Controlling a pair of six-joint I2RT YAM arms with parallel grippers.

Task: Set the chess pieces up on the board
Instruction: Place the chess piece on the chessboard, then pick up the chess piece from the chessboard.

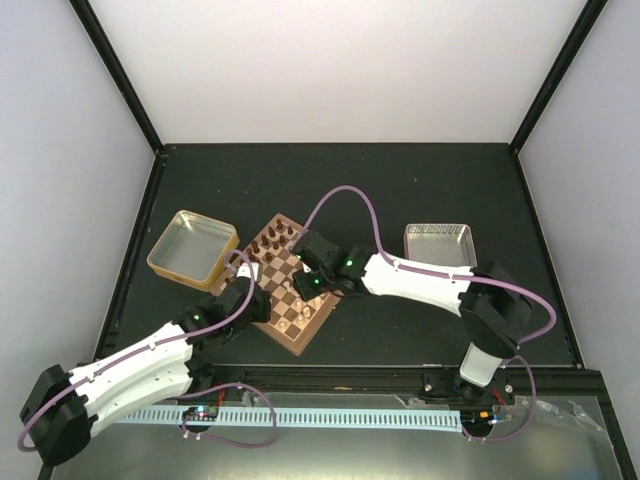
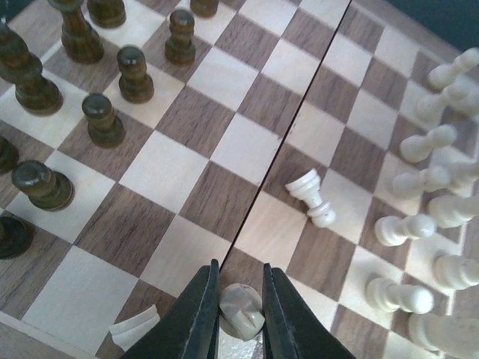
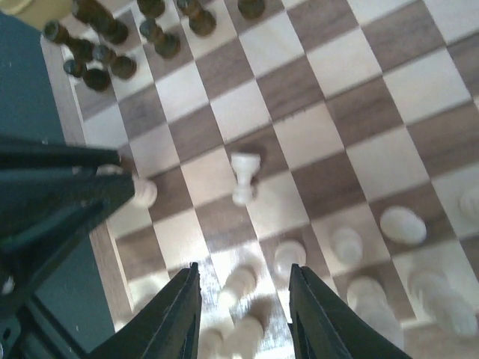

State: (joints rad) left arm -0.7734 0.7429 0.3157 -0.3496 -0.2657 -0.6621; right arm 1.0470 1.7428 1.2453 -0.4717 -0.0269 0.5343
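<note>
both arms reach forward, bent inward. left gripper (image 2: 239, 273) pinches a pale piece (image 2: 241, 313); right gripper (image 3: 245, 271) points down, jaws apart.

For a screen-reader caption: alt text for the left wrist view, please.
The left gripper pinches a cream chess piece at the chessboard edge. A cream pawn lies toppled mid-board; dark pieces stand at left, cream pieces at right.

bright, even overhead light; wrist views softer

the top view is sharp, its walls (image 1: 60, 150) washed near white, the dark tabletop (image 1: 420, 330) matte. the left wrist view keeps the board (image 2: 187, 134) crisp at centre, while the pale pieces (image 2: 428, 140) at the right edge glare and soften. the right wrist view is blurred throughout, worst near the tool (image 3: 243, 271), with sheen on light squares.
</note>
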